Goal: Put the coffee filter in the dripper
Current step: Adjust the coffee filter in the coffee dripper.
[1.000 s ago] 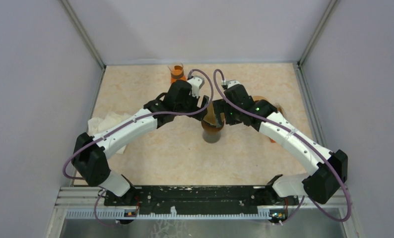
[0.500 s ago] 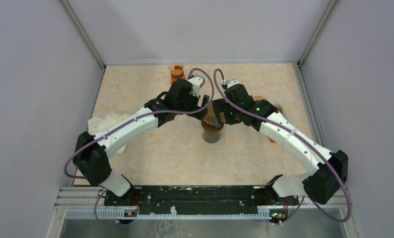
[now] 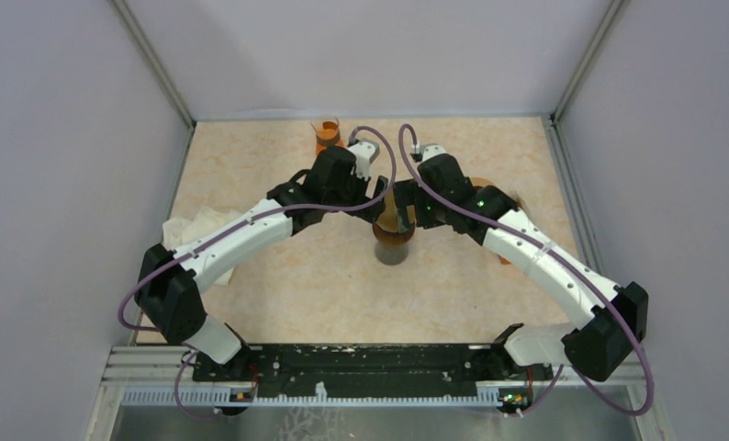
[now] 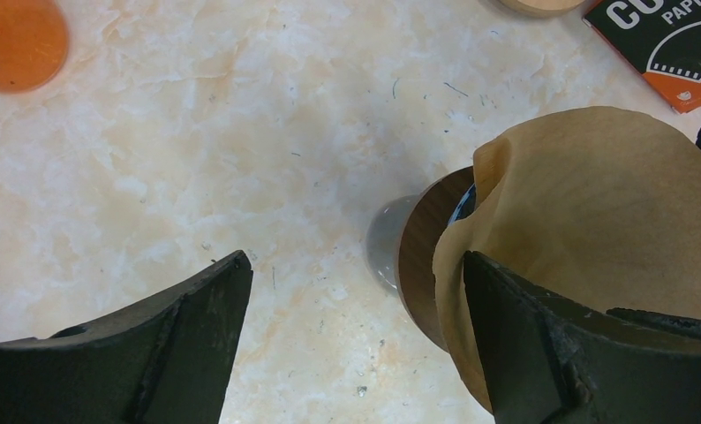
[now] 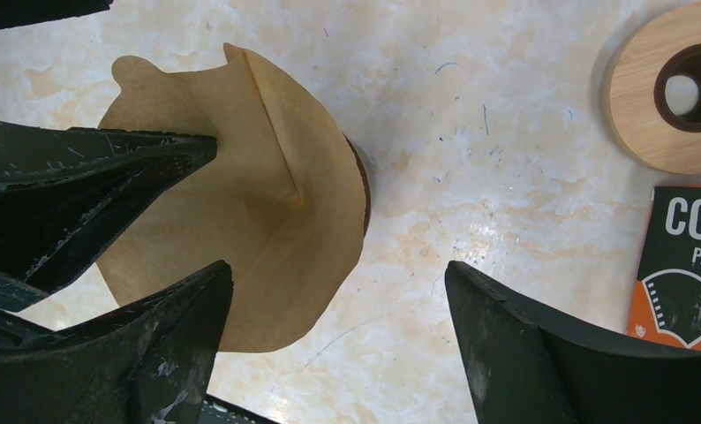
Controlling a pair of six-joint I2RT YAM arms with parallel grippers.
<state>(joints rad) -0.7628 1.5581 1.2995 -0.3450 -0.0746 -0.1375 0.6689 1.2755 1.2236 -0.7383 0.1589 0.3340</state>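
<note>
The brown paper coffee filter [image 3: 390,213] stands opened as a cone in the dripper [image 3: 395,246], which has a dark wooden collar [image 4: 422,256] on a glass body. My left gripper [image 4: 356,261] is open, and its right finger [image 4: 541,344] reaches into the filter [image 4: 594,203] from the left. My right gripper [image 5: 338,269] is open, and its left finger [image 5: 153,344] lies over the filter [image 5: 267,194] near its rim. Neither gripper is closed on the paper. Both grippers meet over the dripper at mid-table.
An orange and black filter box [image 5: 682,265] and a round wooden ring [image 5: 674,88] lie right of the dripper. An orange cup [image 3: 328,135] stands at the back. White crumpled cloth [image 3: 191,225] lies at the left edge.
My right wrist has shifted slightly towards the back. The left arm, the filter and the dripper have hardly moved.
</note>
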